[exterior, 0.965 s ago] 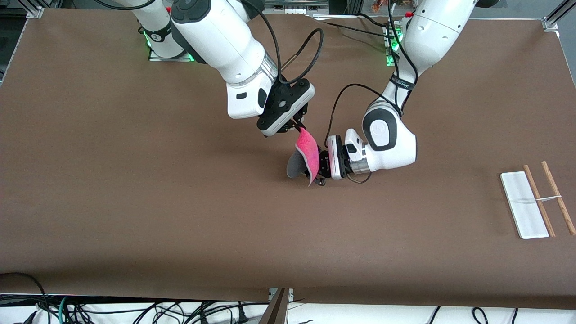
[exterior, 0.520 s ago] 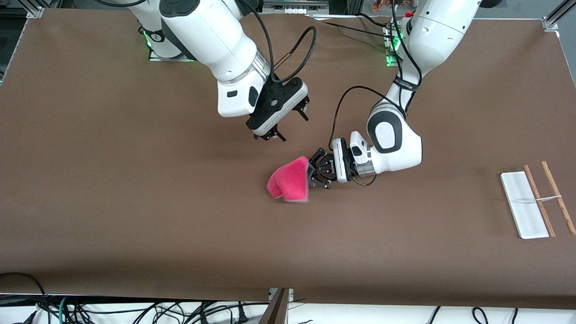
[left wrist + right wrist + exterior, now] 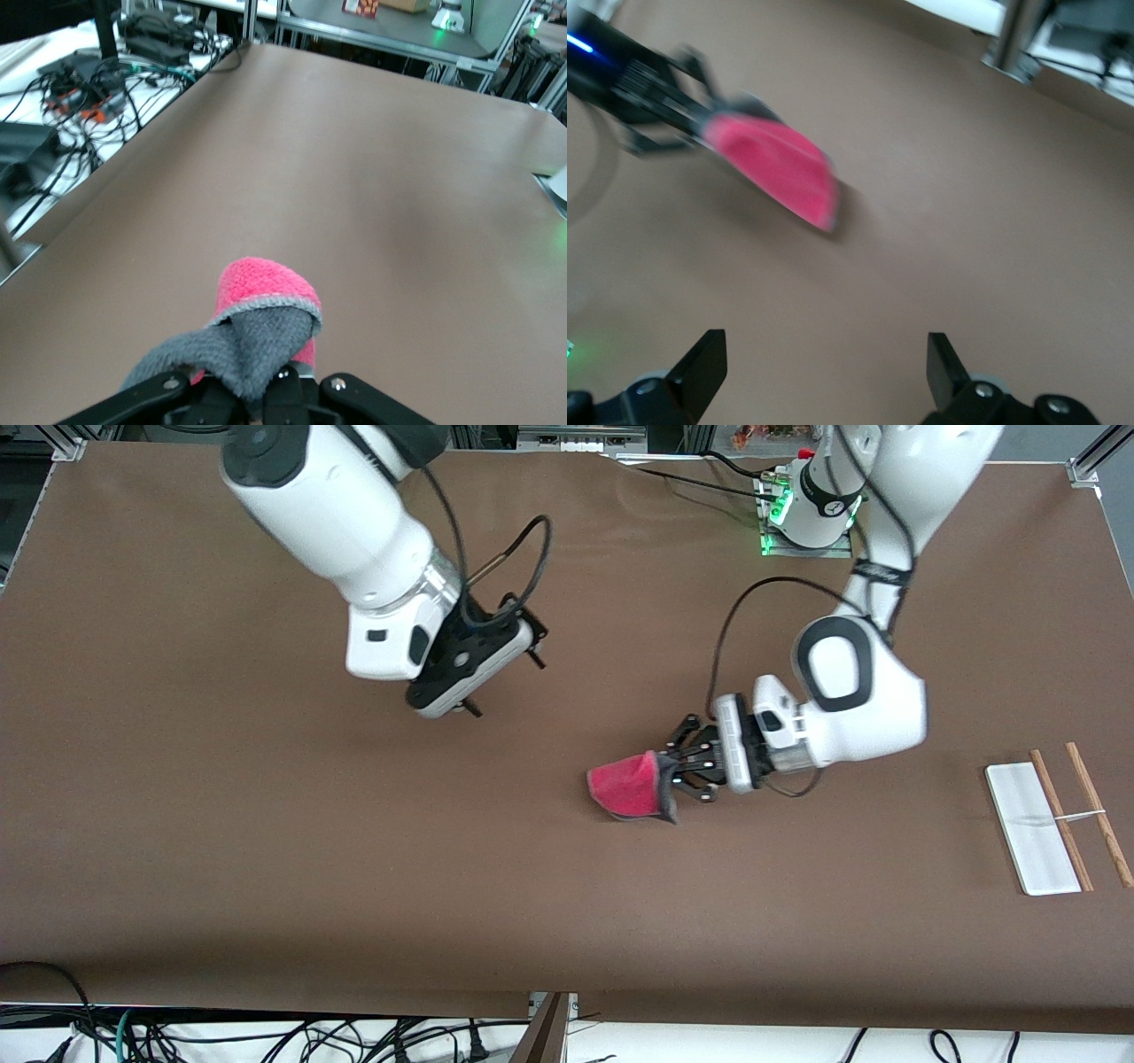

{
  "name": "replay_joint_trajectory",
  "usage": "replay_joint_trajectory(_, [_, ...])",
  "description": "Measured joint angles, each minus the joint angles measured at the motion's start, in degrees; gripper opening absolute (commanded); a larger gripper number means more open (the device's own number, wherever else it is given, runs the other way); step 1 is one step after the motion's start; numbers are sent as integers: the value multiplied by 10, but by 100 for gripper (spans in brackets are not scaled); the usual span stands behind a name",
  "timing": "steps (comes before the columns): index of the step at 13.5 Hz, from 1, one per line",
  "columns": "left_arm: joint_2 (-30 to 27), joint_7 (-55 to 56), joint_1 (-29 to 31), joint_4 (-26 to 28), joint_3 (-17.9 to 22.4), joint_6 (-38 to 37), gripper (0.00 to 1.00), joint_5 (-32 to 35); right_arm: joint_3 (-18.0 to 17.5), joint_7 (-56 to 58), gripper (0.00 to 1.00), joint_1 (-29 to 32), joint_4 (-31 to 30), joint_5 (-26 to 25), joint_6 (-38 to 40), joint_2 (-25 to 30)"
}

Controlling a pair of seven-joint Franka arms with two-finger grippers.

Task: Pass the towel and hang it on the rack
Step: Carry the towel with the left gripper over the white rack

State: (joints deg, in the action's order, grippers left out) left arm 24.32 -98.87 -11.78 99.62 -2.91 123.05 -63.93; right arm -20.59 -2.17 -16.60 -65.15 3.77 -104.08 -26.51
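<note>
The pink-red towel (image 3: pixel 625 786) with its dark grey reverse hangs folded from my left gripper (image 3: pixel 666 779), which is shut on one edge of it, just above the middle of the table. The left wrist view shows the towel (image 3: pixel 261 305) bunched at the jaws. My right gripper (image 3: pixel 505 684) is open and empty, lifted over the table toward the right arm's end; its wrist view (image 3: pixel 822 359) shows the towel (image 3: pixel 780 177) some way off. The rack (image 3: pixel 1054 821) lies at the left arm's end of the table, white base flat, two wooden rods beside it.
The brown table (image 3: pixel 266 850) is bare around the towel. Cables hang below the table edge nearest the front camera. The rack's crossbar (image 3: pixel 1083 815) joins the two rods.
My right gripper let go of the towel, opened and drew away toward its own end. My left gripper took the towel and carried it toward the left arm's end.
</note>
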Motion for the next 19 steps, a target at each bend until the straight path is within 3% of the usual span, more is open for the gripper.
replay_joint_trajectory(6, [-55, 17, 180, 11, 3, -143, 0, 219, 19, 1, 100, 101, 1, -2, 119, 8])
replay_joint_trajectory(10, [-58, -28, 273, -16, 4, -186, 0, 342, 79, 2, 100, 163, 8, -23, 196, 55])
replay_joint_trajectory(14, [-24, -122, 346, -77, 5, -231, 0, 396, 159, 7, 100, 210, -31, -54, 231, 106])
replay_joint_trajectory(19, [92, -202, 421, -220, 7, -304, 0, 402, 153, 15, 100, 208, -66, -104, 261, 141])
